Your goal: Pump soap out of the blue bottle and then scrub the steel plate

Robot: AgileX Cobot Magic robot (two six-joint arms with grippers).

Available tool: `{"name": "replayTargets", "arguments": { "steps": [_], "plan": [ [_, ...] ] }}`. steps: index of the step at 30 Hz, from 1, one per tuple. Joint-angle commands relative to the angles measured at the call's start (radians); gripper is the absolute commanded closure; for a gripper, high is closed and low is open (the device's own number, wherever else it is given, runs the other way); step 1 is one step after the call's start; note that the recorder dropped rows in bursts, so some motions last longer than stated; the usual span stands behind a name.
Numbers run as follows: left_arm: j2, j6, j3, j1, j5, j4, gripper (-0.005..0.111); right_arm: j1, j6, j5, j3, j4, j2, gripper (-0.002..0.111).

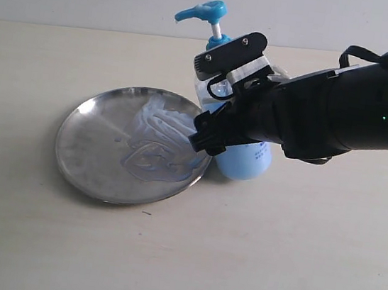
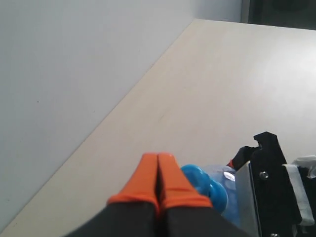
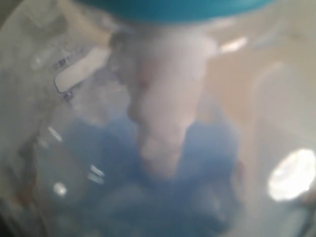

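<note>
A pale beige table (image 1: 293,258) carried two things directly: the steel plate (image 1: 86,145), lying flat left of the middle, and the blue bottle (image 1: 245,164) — upright, just beside the plate's right rim.

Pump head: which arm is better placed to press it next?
Left. The left claw, fingertips together, sits close to the pump head, so it could probably push down with little travel. The right claw is occupied, wrapped round the blue bottle.
</note>
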Motion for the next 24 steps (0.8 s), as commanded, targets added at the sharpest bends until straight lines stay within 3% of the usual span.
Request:
{"name": "replayTargets", "arguments": {
  "steps": [1,24],
  "plan": [
    [0.006,0.032,0.002,0.002,0.013,-0.040,0.107,0.001,-0.027,-0.018,0.003,0.003,-0.004,0.108],
    [0.083,0.124,0.000,0.002,0.049,-0.161,0.107,0.001,-0.040,-0.017,0.003,0.003,-0.004,0.108]
  ]
}}
